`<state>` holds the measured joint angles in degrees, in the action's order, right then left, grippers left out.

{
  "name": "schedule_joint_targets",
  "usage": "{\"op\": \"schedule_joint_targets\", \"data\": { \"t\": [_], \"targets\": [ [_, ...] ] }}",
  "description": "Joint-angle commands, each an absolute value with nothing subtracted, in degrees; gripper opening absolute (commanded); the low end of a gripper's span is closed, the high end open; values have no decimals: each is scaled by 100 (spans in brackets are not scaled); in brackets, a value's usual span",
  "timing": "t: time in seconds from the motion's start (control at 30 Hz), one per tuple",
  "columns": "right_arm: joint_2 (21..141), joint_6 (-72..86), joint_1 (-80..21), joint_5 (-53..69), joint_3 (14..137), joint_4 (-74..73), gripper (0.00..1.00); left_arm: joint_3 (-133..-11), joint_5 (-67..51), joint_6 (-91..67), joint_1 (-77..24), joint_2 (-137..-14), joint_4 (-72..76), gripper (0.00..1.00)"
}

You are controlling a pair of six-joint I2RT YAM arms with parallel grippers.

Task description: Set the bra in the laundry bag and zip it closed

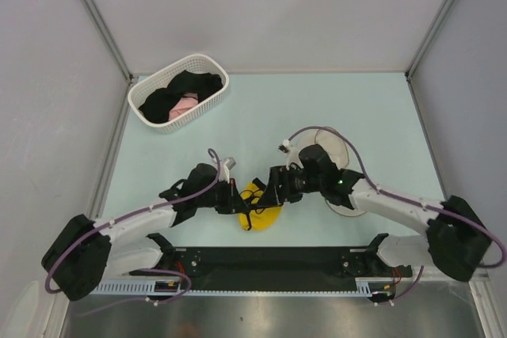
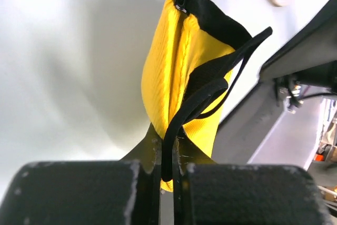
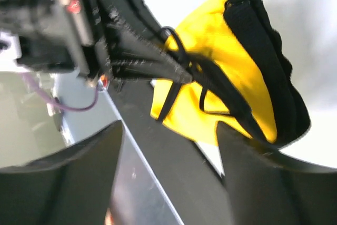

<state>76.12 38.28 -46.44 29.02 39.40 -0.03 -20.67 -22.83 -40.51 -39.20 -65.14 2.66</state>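
on the pale green table (image 1: 261, 108) stand two arms, one white slotted basket (image 1: 207, 94), one laundry bag (image 1: 338, 146) and one bra (image 1: 261, 213). the two arms reach in from the near corners and meet just short of the near edge, at the middle.

the basket sits at the far left, well apart from everything else. it holds black clothing and a bit of pink; how many pieces cannot be told.

the laundry bag lies right of centre. the right arm and a loop of its cable cross over it, so only pale round edges show and its zip cannot be made out.

the bra sits between the two wrists, left of the bag and apart from it. it is folded, cup against cup, with black trim and thin black straps over the yellow. whether it rests on the table or hangs clear is hard to say. from above, its long axis runs roughly near to far. in the left wrist view it stretches straight away from the fingers, black end farthest.

the left gripper (image 2: 167, 164) is pinched tight on a black strap and the yellow edge. the right gripper (image 3: 169, 127) has its fingers spread wide, the bra lying beyond the gap, not touched.
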Motion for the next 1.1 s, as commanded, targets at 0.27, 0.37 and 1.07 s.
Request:
{"op": "schedule_joint_targets", "data": {
  "t": [0.27, 0.37, 1.07],
  "targets": [
    [5757, 2005, -4272, 2628, 4613, -1845, 100, -3445, -3426, -3147, -4069, -5344, -1405, 0],
    [5774, 1855, -4052, 2751, 4886, -1942, 100, -3726, -3612, -2910, -4314, -5273, -1712, 0],
    [5335, 2610, -4447, 5572, 3903, -247, 100, -4754, -3463, -1837, -5414, -5572, -2382, 0]
  ]
}}
